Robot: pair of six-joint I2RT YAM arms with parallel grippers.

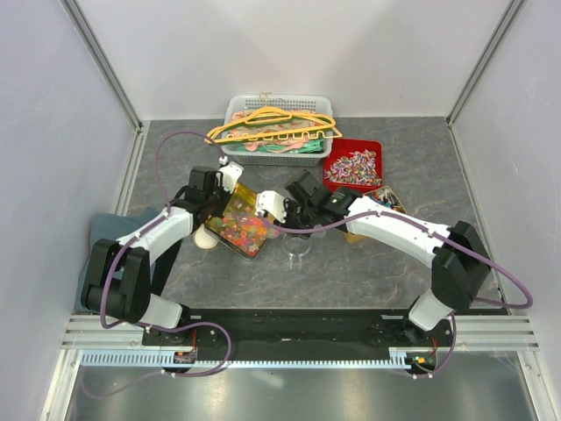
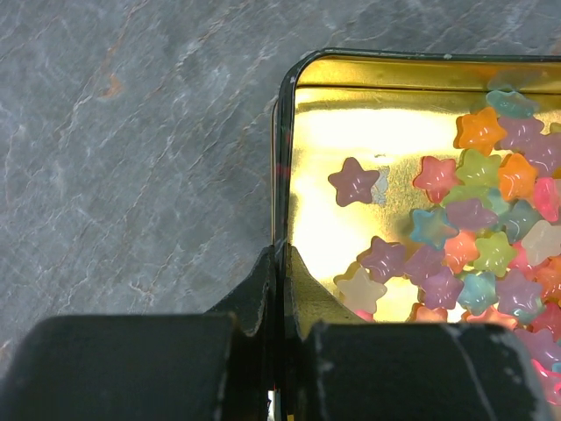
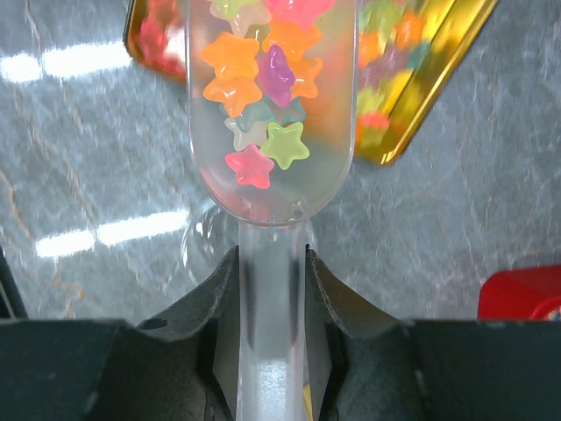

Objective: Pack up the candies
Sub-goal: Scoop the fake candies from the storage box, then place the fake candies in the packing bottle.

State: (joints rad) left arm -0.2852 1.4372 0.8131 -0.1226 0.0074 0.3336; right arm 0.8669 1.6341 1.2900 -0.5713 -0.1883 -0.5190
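**Layout.** The grey marbled counter (image 1: 368, 272) carries everything. The landmark is a shallow gold rectangular metal tin (image 2: 351, 132) with a dark rim. Behind the tin stands a pale slatted plastic basket (image 1: 298, 100) holding yellow and orange clothes hangers (image 1: 272, 123). To the tin's right and slightly behind it lies a red square tray (image 1: 351, 143). A clear round vessel (image 1: 298, 246) sits just off the tin's near right corner; its type cannot be determined.

**Tools.**
- The left tool (image 2: 280, 298) is clamped on the tin's side wall, one finger inside and one outside.
- The right tool (image 3: 272, 272) is closed on the handle of a clear plastic scoop (image 3: 272, 202), which is held with its bowl over the tin's right edge.

**Task items.**
- Translucent star-shaped gummies (image 2: 491, 246) in orange, pink, purple, green and blue are heaped at the tin's far end from the left tool.
- A further portion of gummies (image 3: 263, 88) fills the scoop bowl.
- Red, blue and white wrapped candies (image 1: 353, 167) fill the red tray.

**Step in hand.** By judgement, a loaded scoop is in transfer from the tin to the vessel while the left tool steadies the tin. The next move likely calls for centring the scoop lip over the vessel mouth and tipping gently, as the gummies could spill past the rim.

**Markings.** No brand, label or legible writing is found in any view.
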